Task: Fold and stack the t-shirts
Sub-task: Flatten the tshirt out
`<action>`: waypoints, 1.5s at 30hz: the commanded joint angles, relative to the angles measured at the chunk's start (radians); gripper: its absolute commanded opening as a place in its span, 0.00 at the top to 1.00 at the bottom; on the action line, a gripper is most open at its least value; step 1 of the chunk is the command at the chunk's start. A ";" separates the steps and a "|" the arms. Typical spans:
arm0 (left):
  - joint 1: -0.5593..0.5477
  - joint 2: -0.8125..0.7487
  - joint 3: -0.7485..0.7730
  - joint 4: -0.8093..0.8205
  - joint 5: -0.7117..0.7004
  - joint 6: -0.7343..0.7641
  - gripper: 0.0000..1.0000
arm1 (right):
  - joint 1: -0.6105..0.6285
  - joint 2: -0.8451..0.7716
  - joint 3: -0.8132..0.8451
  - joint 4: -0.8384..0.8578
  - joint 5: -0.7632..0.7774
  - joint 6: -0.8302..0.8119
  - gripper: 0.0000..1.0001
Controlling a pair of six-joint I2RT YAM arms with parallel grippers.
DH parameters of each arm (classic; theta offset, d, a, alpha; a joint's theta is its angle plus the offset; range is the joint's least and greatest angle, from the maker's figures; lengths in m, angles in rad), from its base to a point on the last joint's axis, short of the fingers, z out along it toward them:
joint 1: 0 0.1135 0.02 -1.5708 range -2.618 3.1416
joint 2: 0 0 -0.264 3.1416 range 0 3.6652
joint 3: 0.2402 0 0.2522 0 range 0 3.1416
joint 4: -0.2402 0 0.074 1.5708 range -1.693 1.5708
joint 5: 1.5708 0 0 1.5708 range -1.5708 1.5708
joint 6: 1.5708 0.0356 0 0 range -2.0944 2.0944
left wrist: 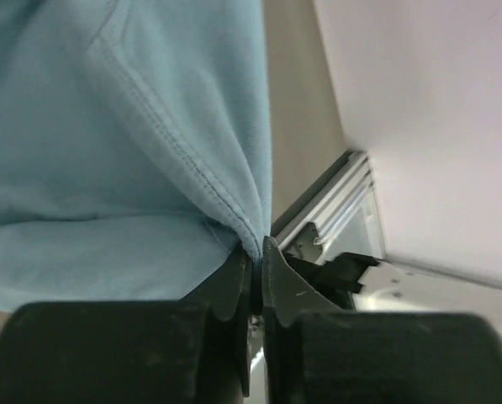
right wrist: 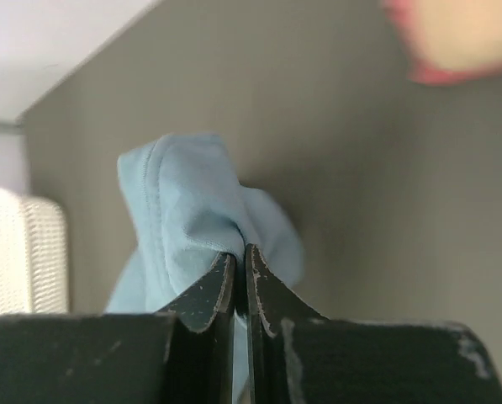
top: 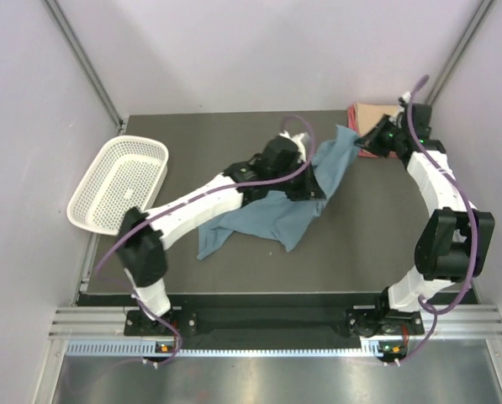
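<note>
A large dusty blue-grey t-shirt (top: 276, 215) lies crumpled in the middle of the table, stretched up toward the far right. My left gripper (top: 305, 192) is shut on a hemmed edge of it (left wrist: 183, 160), the cloth pinched between the jaws. My right gripper (top: 367, 139) is shut on another corner of the same shirt (right wrist: 183, 210), lifted above the table. Folded peach/tan and pink-red shirts (top: 371, 118) lie stacked at the far right, just behind the right gripper; their blurred edge shows in the right wrist view (right wrist: 461, 42).
A white plastic mesh basket (top: 120, 183) stands at the left edge of the table and shows in the right wrist view (right wrist: 23, 252). Pale walls enclose the table on three sides.
</note>
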 commanded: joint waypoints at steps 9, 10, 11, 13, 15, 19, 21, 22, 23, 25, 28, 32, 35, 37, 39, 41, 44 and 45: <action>0.067 0.006 0.081 -0.214 -0.021 0.119 0.34 | -0.142 0.011 0.103 -0.375 0.303 -0.233 0.38; 0.125 -0.061 0.052 -0.263 -0.030 0.115 0.36 | -0.133 0.005 0.109 -0.380 0.315 -0.238 0.36; 0.162 -0.098 -0.012 -0.297 -0.033 0.110 0.39 | -0.124 0.000 0.116 -0.392 0.333 -0.242 0.34; 0.246 -0.175 -0.092 -0.354 -0.041 0.089 0.45 | -0.089 -0.011 0.151 -0.413 0.347 -0.268 0.33; 0.390 -0.290 -0.233 -0.428 -0.048 0.073 0.53 | 0.011 -0.018 0.187 -0.447 0.367 -0.303 0.33; 0.584 -0.462 -0.470 -0.452 -0.039 0.072 0.57 | 0.295 -0.051 0.143 -0.444 0.309 -0.337 0.34; 0.621 -0.477 -0.556 -0.460 -0.013 0.055 0.57 | 0.374 -0.084 0.058 -0.418 0.229 -0.331 0.35; 0.651 -0.482 -0.574 -0.472 -0.028 0.046 0.57 | 0.452 -0.095 0.027 -0.392 0.214 -0.327 0.35; 0.664 -0.485 -0.605 -0.477 -0.036 0.041 0.56 | 0.489 -0.104 -0.004 -0.381 0.177 -0.325 0.36; 0.699 -0.494 -0.633 -0.433 -0.036 0.059 0.53 | 0.587 -0.123 -0.082 -0.369 0.160 -0.325 0.36; 0.710 -0.491 -0.653 -0.429 -0.030 0.105 0.52 | 0.657 -0.158 -0.208 -0.325 0.142 -0.305 0.37; 0.710 -0.488 -0.669 -0.454 -0.028 0.180 0.35 | 0.724 -0.204 -0.334 -0.260 0.111 -0.268 0.38; 0.710 -0.494 -0.741 -0.408 -0.033 0.196 0.33 | 0.735 -0.221 -0.372 -0.239 0.097 -0.256 0.38; 0.710 -0.490 -0.783 -0.390 -0.045 0.179 0.34 | 0.738 -0.222 -0.365 -0.242 0.099 -0.265 0.38; 0.710 -0.482 -0.804 -0.357 -0.048 0.158 0.42 | 0.738 -0.219 -0.351 -0.252 0.103 -0.282 0.38; 0.710 -0.468 -0.824 -0.342 -0.064 0.139 0.49 | 0.738 -0.215 -0.342 -0.260 0.112 -0.290 0.38; 0.712 -0.448 -0.829 -0.331 -0.084 0.107 0.49 | 0.738 -0.213 -0.343 -0.259 0.105 -0.294 0.38; 0.712 -0.444 -0.828 -0.319 -0.087 0.099 0.48 | 0.738 -0.213 -0.349 -0.254 0.102 -0.294 0.38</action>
